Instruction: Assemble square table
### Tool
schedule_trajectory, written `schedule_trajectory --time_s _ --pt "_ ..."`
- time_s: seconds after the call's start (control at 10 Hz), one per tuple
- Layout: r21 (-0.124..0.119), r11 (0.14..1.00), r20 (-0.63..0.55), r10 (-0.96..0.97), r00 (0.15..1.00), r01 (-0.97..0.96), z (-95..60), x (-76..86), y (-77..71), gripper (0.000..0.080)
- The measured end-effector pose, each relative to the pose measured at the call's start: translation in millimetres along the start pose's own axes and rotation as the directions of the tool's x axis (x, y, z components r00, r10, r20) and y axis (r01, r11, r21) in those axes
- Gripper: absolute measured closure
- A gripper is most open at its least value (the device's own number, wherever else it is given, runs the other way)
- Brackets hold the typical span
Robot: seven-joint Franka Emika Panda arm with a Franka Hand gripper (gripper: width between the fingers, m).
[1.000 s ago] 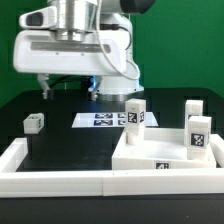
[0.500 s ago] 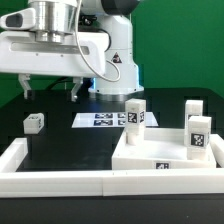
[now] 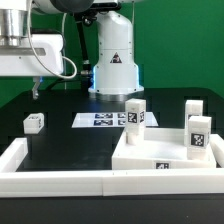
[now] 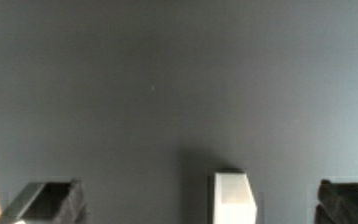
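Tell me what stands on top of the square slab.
Three white tagged leg blocks stand upright on the square slab: one near its back corner at the exterior view's left, and two along its right side. Whether they sit in the corner holes is hidden.

I see the square table [image 3: 165,158] as matt white plastic, smooth, its leg blocks [image 3: 135,114] alike with paper-like black-and-white tags. Table surface [image 3: 70,140] is matt black. Marker board [image 3: 100,120] looks flat, matt white. Arm shell [image 3: 112,60] glossy white plastic
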State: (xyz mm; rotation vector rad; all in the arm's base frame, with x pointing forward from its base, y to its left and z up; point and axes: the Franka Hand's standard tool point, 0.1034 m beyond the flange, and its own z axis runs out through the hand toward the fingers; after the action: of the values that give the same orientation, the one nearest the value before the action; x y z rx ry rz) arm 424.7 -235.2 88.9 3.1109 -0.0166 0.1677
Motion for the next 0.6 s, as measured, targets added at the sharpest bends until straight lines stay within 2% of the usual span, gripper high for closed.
schedule_trajectory --time_s 0.1,0.2,0.3,0.5,0.6 --pt "0.013 1.0 0.015 0.014 1.0 -0.014 2.3 -5.5 2.3 0.0151" --pt "0.033 0.997 0.037 0.067 0.997 -0.069 3.9 -4.7 -2.1 0.0151" --pt "0.029 0.998 0.034 0.052 0.998 -0.053 3.7 -4.1 2.1 0.0151" --pt "0.03 0.998 0.036 0.051 0.998 -0.052 4.8 -5.0 1.1 0.0151" --pt "0.012 0.999 0.032 0.048 0.998 -0.048 8.8 -10.4 2.0 0.0151"
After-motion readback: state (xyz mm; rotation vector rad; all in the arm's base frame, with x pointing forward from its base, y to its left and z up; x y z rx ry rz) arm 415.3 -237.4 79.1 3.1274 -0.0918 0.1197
